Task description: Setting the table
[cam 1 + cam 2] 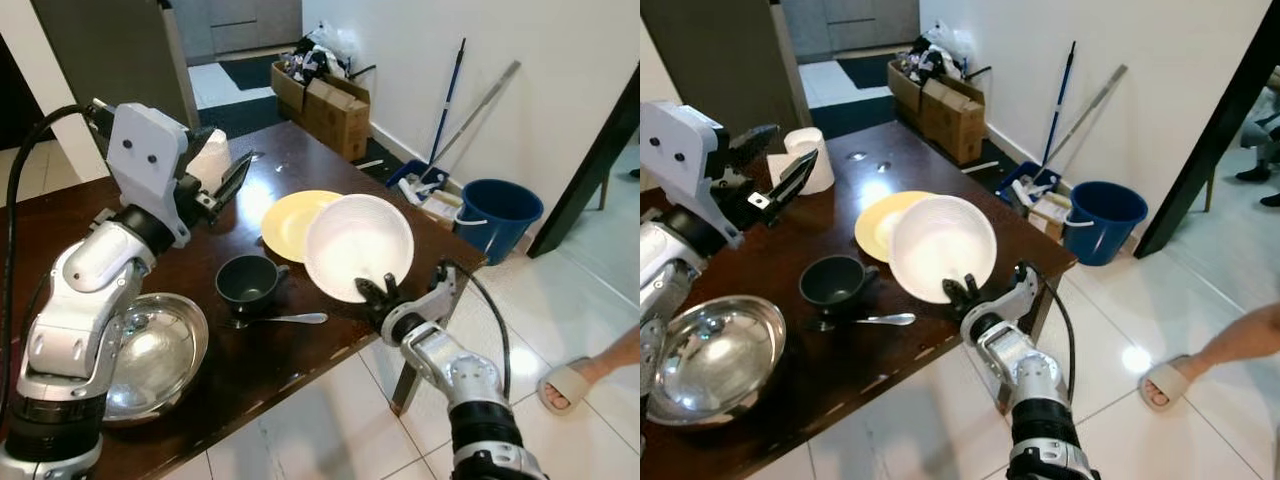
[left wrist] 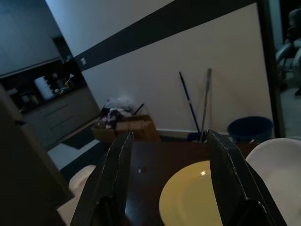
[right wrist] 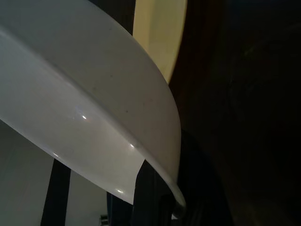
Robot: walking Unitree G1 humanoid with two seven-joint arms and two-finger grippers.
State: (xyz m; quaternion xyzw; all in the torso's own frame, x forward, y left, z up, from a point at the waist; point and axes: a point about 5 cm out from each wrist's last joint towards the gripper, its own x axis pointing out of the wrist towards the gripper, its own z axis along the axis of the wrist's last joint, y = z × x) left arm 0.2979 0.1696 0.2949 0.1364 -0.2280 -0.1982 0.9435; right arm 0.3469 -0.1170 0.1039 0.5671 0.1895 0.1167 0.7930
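Your right gripper (image 1: 378, 292) pinches the near rim of a white bowl (image 1: 358, 246), round, glossy and shallow, held tilted just right of centre in the left eye view so its hollow faces up toward the camera. The bowl overlaps the right edge of a yellow plate (image 1: 290, 222) lying flat at mid-frame. Your left gripper (image 1: 226, 185) hovers in the upper left with its fingers spread, holding nothing.

The dark wooden table (image 1: 300, 160) is polished and reflects light. On it sit a dark cup (image 1: 248, 281) with a spoon (image 1: 285, 319) just below it, and a steel bowl (image 1: 150, 357) at lower left. Beyond the table's far right corner you see cardboard boxes (image 1: 330, 105), a blue bucket (image 1: 498, 214) and mop handles (image 1: 448, 100) against the white wall. A person's sandalled foot (image 1: 568, 385) shows on the tiled floor at the right edge.
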